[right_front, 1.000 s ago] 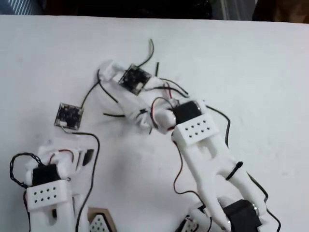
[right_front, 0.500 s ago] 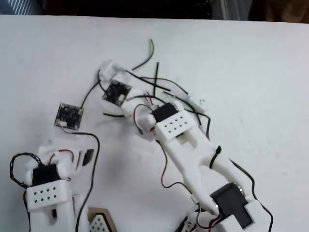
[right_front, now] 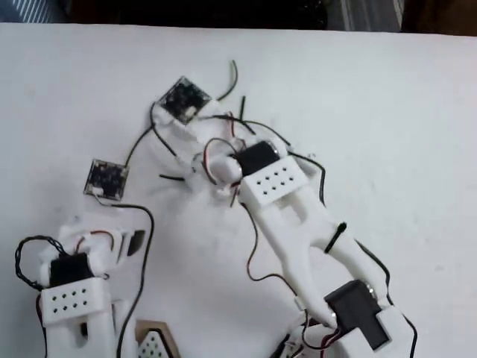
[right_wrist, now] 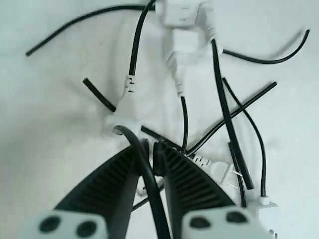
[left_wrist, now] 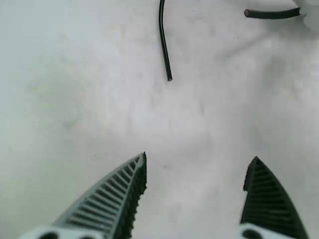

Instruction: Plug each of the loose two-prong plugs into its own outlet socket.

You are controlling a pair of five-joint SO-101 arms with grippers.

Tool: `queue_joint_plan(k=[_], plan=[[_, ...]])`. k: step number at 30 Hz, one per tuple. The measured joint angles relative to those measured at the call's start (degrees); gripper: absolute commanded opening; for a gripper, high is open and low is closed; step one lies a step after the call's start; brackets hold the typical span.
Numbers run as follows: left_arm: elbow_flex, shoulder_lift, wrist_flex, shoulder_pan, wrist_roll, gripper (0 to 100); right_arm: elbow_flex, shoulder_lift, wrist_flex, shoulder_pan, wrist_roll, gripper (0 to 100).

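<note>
My right gripper is shut on a black cable in a tangle of cords at the table's middle. Another cord ends in a white two-prong plug just ahead of the fingertips. Farther on, another white plug sits against a white socket block. A third plug lies loose beside the fingers. From above, one dark square camera board sits on the right arm and another on the left. My left gripper hangs open over bare table near the front left.
Loose black cable ends lie ahead of the left gripper. More cords trail past the far socket block. A brown and white part sits at the front edge between the arms.
The right arm swung left and then pushed farther from the front edge. The dark camera board on it shifted left and then away, and the cords around it were dragged along. The left arm stayed still.
</note>
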Motion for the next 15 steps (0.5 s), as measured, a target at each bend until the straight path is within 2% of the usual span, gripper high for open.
queue_joint_plan(k=[15], plan=[[0.0, 0.0, 0.0, 0.0, 0.0, 31, -0.4, 0.9, -17.0, 7.0, -7.8, 1.8]])
